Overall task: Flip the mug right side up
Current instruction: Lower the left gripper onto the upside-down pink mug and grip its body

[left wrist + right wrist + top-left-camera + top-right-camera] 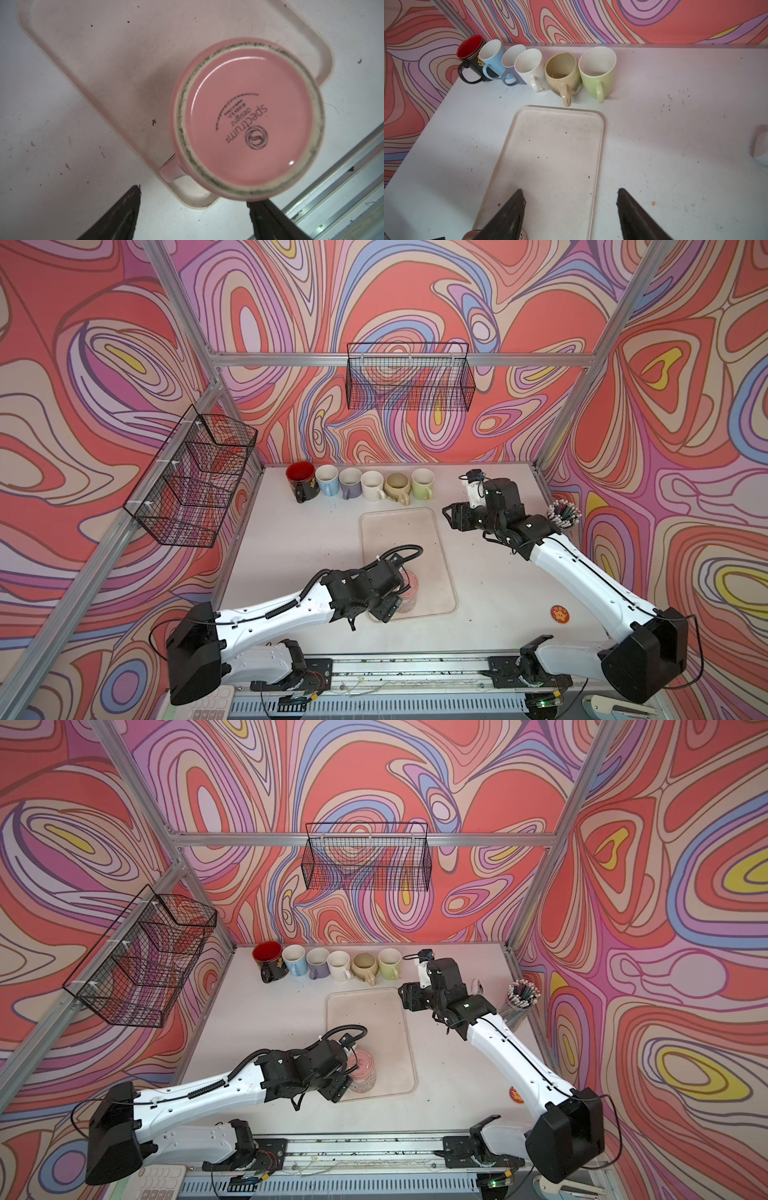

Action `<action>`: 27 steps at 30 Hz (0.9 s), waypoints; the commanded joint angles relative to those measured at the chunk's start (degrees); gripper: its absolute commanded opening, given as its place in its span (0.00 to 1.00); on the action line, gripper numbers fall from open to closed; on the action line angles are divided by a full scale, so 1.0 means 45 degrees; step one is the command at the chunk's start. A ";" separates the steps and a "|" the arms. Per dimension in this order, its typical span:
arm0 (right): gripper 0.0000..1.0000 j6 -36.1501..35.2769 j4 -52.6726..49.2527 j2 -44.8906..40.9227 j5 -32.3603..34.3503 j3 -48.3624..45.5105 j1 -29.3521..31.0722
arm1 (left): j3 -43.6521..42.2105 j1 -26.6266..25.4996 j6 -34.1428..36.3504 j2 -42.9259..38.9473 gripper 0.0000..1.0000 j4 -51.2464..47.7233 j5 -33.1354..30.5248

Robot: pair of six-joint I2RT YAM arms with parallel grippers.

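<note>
My left wrist view looks straight down on the pink mug (247,118): base up, a printed maker's mark on it, its handle (171,171) toward the near left corner of the tray (104,72). In both top views my left arm (291,605) hides part of the mug. It stands mouth-down at the tray's near edge. My left gripper (193,197) hangs just beside it, jaws apart, gripping nothing. My right gripper (570,191), jaws also apart, hangs over the tray's far right corner. Its wrist view alone shows close up the six mugs (529,66) along the far edge of the desk (675,145), mouths up. A clear cup (513,1013) at the right edge holds pens (523,992).
</note>
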 commanded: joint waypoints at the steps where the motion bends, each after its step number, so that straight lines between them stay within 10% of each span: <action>1: 0.73 -0.0037 0.0049 -0.0312 -0.0085 -0.0171 0.0034 | 0.0461 -0.0024 0.0013 0.0365 0.83 0.0750 -0.0278; 15: 0.73 -0.0012 -0.0064 -0.0479 -0.0214 -0.0326 0.0028 | 0.1676 -0.0029 0.0527 0.2536 0.78 0.1961 0.0774; 27: 0.73 0.0056 -0.0067 -0.0272 -0.0309 -0.0263 0.0038 | 0.1342 -0.0021 0.0449 0.2612 0.46 0.1700 0.1201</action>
